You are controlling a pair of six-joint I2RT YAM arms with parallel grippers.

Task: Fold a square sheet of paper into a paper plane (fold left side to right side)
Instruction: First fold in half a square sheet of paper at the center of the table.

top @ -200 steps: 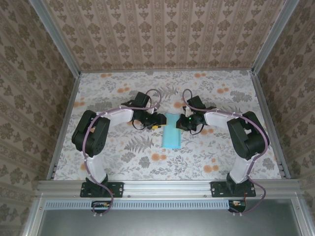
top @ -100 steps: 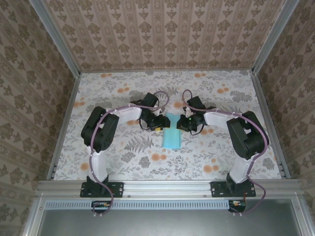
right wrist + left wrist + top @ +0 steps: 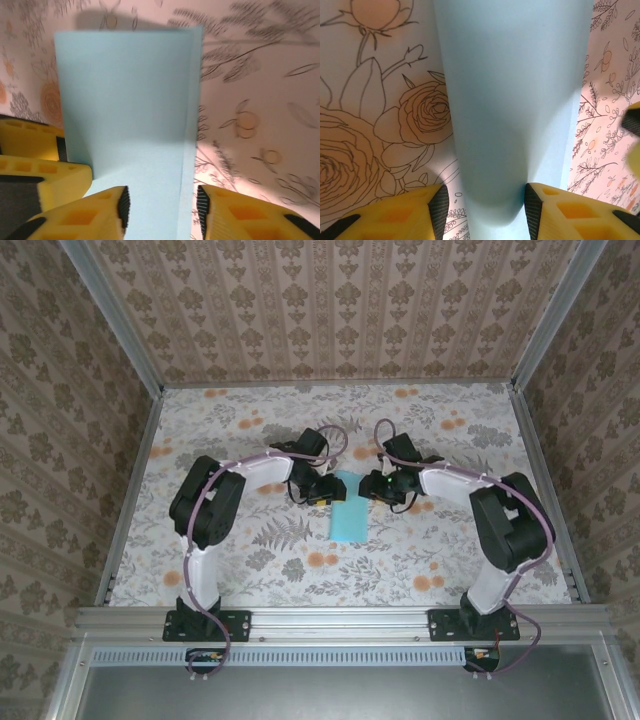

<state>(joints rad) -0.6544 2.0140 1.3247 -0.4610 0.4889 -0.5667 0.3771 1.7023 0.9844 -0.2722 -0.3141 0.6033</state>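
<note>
Paper point(image 3: 348, 522) folded, flat at the centre of the surface point(image 3: 240, 550), far end between left gripper point(image 3: 325, 490) and right gripper point(image 3: 372, 488). Both spread, pinching nothing: left astride the rounded, uncreased fold, right over the doubled edges. Risk of springing open if left unpressed, and of skewed layers from a dragging finger.

Matt, smooth square sheet of paper point(image 3: 125, 115) on a printed, smooth table point(image 3: 250, 560).
</note>
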